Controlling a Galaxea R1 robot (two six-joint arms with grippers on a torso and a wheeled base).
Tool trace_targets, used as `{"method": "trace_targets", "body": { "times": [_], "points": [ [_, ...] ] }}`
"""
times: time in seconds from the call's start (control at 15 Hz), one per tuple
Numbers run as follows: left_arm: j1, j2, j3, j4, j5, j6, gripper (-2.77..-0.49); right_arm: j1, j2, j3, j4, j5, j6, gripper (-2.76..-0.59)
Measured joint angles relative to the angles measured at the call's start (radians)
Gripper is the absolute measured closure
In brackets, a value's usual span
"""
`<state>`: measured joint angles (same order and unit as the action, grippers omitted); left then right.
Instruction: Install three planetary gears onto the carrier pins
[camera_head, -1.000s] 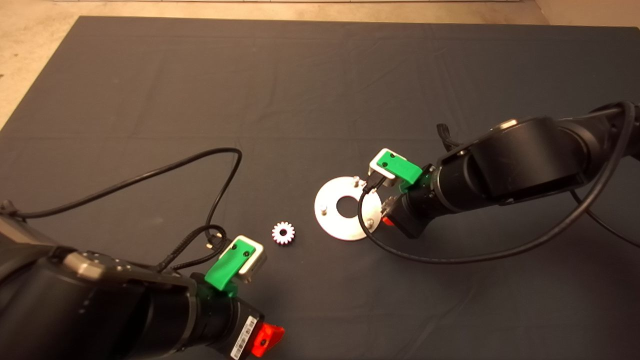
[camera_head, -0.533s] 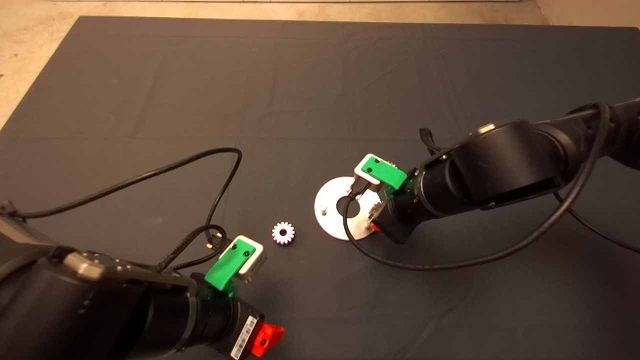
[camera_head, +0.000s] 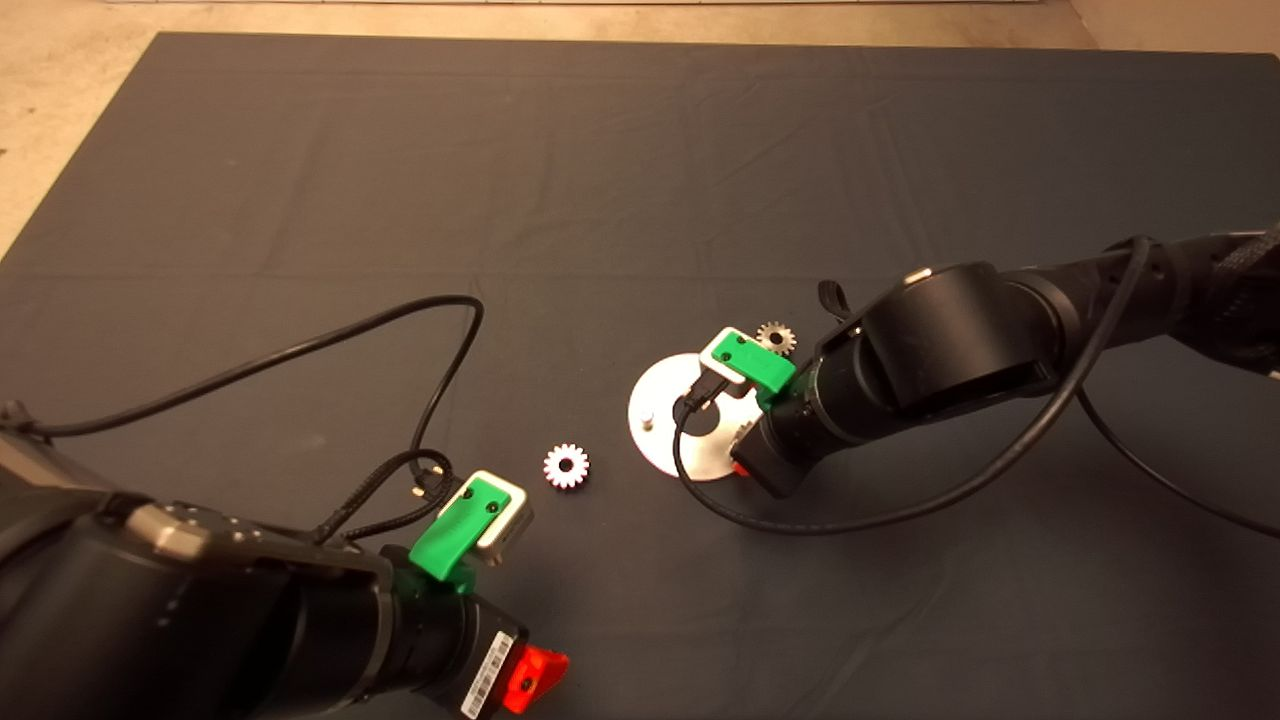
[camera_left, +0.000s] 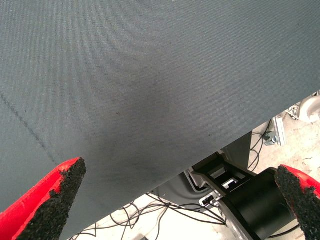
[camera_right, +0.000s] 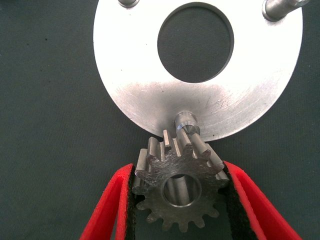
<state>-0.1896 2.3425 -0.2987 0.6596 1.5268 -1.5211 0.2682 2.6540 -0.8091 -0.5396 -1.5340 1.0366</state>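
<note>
- The right gripper (camera_right: 177, 200) is closed on 1 dark steel gear (camera_right: 178, 187); the black pads press its teeth from both sides, and the centre hole shows open between them.
- This held gear sits just at the rim of the round silver disc (camera_right: 145, 100); its teeth are right beside the nearest pin (camera_right: 185, 121), and the pin is not in the hole; whether teeth and pin touch, I cannot tell.
- 2 more pins show at the far edge of the disc in the right wrist view, 1 (camera_right: 280, 7) clearer than the other (camera_right: 129, 2); both are bare.
- In the head view the right arm (camera_head: 940, 350) reaches in over the disc (camera_head: 655, 440), hiding much of it; 1 bare pin (camera_head: 648, 419) is visible there.
- A second dark gear (camera_head: 775, 337) lies flat on the mat (camera_head: 600, 180) just beyond the disc.
- The bright silvery gear (camera_head: 567, 466) lies flat on the mat beside the disc, between it and the left arm.
- The left gripper (camera_left: 175, 200) waits at the lower left of the head view, fingers spread wide, holding nothing.
</note>
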Motion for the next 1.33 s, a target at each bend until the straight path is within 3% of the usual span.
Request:
{"method": "trace_targets", "body": {
  "times": [1.0, 1.33],
  "points": [
    [-0.005, -0.002, 0.0, 0.0, 0.0, 0.0, -2.75, -0.005, 0.0, -0.034, -0.015, 0.0, -0.003, -0.97],
    [-0.005, -0.002, 0.0, 0.0, 0.0, 0.0, -2.75, -0.027, 0.0, -0.038, -0.033, 0.0, -0.003, -0.97]
  ]
}}
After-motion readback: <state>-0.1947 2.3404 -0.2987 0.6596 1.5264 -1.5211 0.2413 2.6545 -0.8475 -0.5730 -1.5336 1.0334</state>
